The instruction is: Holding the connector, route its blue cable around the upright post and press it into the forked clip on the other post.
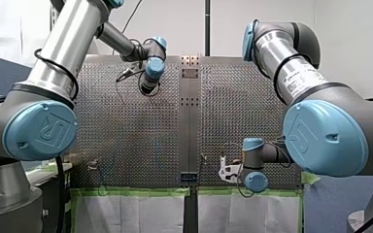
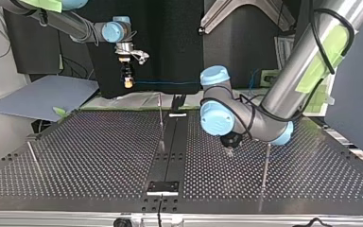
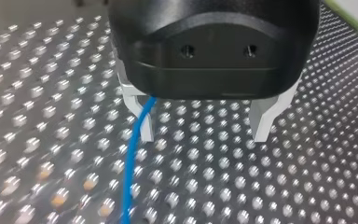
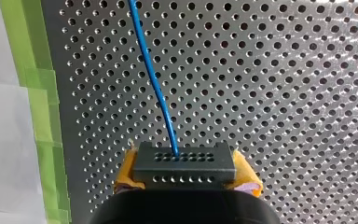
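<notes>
My right arm's gripper [image 4: 185, 173] hangs above the perforated table [image 4: 284, 93] at its green-taped edge, wrist turned downward. Its yellow pads [image 4: 249, 179] pinch the connector [image 4: 184, 163], a flat black block with rows of small holes. The thin, smooth blue cable [image 4: 156, 84] runs out from it over the table. My left arm is folded low, its gripper [image 3: 205, 126] close over the table. Its pale metal fingers [image 3: 265, 122] are spread with nothing between them, and the cable passes beside one.
</notes>
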You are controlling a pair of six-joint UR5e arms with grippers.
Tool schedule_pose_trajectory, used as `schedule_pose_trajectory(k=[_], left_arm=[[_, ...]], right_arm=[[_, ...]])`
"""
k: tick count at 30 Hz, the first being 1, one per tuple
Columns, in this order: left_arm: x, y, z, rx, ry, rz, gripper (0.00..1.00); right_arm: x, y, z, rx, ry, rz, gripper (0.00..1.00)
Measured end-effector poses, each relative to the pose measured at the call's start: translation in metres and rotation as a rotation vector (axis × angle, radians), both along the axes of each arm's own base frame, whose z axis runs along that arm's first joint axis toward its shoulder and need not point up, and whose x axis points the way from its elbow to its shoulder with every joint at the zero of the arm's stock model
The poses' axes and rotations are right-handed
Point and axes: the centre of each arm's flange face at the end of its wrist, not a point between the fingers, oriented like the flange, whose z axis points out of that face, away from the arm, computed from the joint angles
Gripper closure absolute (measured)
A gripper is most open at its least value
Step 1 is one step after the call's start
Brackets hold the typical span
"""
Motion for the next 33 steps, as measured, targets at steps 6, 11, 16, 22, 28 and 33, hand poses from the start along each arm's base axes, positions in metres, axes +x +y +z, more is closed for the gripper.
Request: schedule_pose_trajectory(k=[6,11,16,22,28,33], left_arm=[[-0.002,-0.002,-0.008,0.01,0.014,0.001,0.0],[-0.005,-0.001,-0.018,0.019,0.025,0.001,0.0],[-0.009,-0.004,-0.026,0.023,0.031,-0.002,0.0],[-0.013,-0.013,-0.052,0.036,0.062,-0.007,0.0],[-0.02,-0.026,-0.088,0.025,0.085,-0.021,0.0],[-0.023,-0.029,-0.098,0.015,0.071,-0.024,0.0]], right_arm=[[0.0,0.0,0.0,0.001,0.001,0.0,1.0],[0.0,0.0,0.0,0.002,0.002,0.0,1.0],[0.0,0.0,0.0,0.001,0.001,0.0,1.0],[0.0,0.0,0.0,0.0,0.001,0.0,1.0],[0.0,0.0,0.0,0.001,0.002,0.0,1.0],[0.0,0.0,0.0,0.0,0.002,0.0,1.0]])
